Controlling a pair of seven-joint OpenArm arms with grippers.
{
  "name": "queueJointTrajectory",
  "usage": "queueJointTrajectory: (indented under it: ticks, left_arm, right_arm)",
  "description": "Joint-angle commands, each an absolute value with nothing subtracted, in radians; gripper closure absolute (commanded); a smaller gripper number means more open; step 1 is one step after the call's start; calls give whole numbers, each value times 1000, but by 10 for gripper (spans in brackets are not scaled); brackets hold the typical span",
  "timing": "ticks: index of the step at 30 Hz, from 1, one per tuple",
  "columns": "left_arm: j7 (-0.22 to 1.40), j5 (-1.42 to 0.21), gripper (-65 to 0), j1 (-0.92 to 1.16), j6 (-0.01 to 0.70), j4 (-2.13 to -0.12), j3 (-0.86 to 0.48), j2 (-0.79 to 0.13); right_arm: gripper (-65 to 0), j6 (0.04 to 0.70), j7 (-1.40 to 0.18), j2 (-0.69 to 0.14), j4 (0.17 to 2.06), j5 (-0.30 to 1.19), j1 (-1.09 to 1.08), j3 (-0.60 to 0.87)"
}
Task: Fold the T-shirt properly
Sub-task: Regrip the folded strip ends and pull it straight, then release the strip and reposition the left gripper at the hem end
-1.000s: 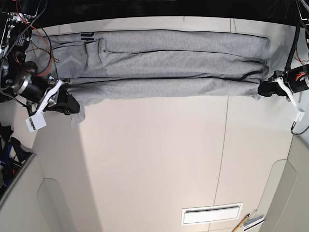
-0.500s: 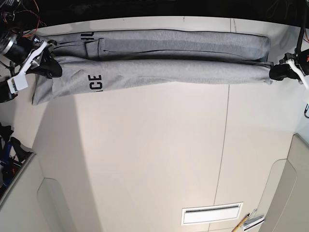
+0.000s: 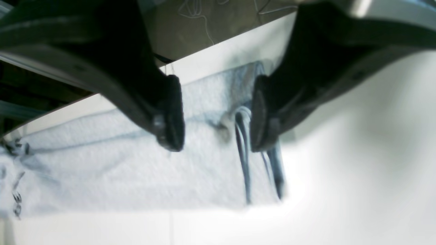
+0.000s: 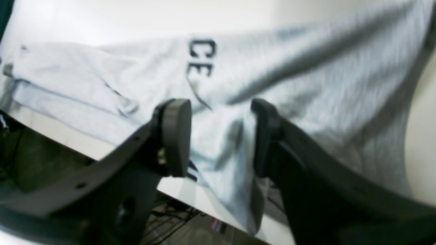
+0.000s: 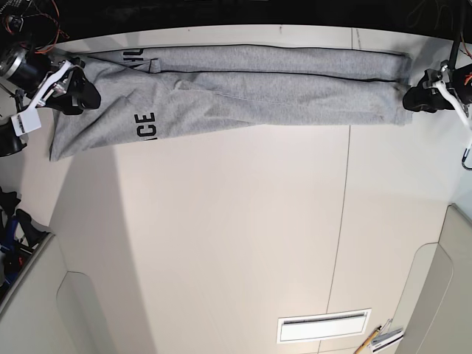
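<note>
The grey T-shirt (image 5: 258, 92) lies as a long narrow band along the far edge of the table (image 5: 236, 236), with black lettering (image 5: 145, 127) showing near its left end. My right gripper (image 5: 85, 94) is at that left end. In the right wrist view it (image 4: 221, 143) is open, jaws apart over the cloth (image 4: 306, 85) below the letters "CE" (image 4: 201, 56). My left gripper (image 5: 413, 97) is at the band's right end. In the left wrist view it (image 3: 218, 136) is open just above the layered hem edge (image 3: 243, 160).
A white slotted plate (image 5: 323, 326) and a pencil with small tools (image 5: 380, 338) lie near the front right. Red and black cables (image 5: 29, 15) hang behind the right arm at the far left. The table's far edge runs just behind the shirt.
Both grippers carried the near fold toward the far edge, laying it over the rest of the shirt with the lettering up. Their jaws now stand apart and the fold lies flat.
</note>
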State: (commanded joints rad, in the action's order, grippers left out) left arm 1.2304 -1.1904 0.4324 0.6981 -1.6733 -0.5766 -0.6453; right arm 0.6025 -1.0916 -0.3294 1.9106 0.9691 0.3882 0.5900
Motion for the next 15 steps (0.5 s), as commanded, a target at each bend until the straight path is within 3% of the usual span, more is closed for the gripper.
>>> queueJointTrajectory:
  ticks: [1,3,4,9,15]
  left_arm:
    - [1194,-1140,-387,433,698,-1669,-577,-638]
    - [1116,-1071,-428,433,698,-1644,-577,-623]
    - [1101,-1060,-447,432,698,-1621,-577,-617]
    - [1040,-1058,-454,432,698,-1480,-577,-612]
    - [1055,-1104,-453,433,698,-1464,-576,-609]
  right_arm:
    - [-224,603,-1091,-329,1919,969,388,590]
    - [-48,603,-1077,-329,1922,968,389,590]
    - [0,603,-1072,-324,1922,964,389,590]
    - [0,607,-1043,-287,1921,946,389,589]
    - [0,607,-1010,-280,1906,903,389,576]
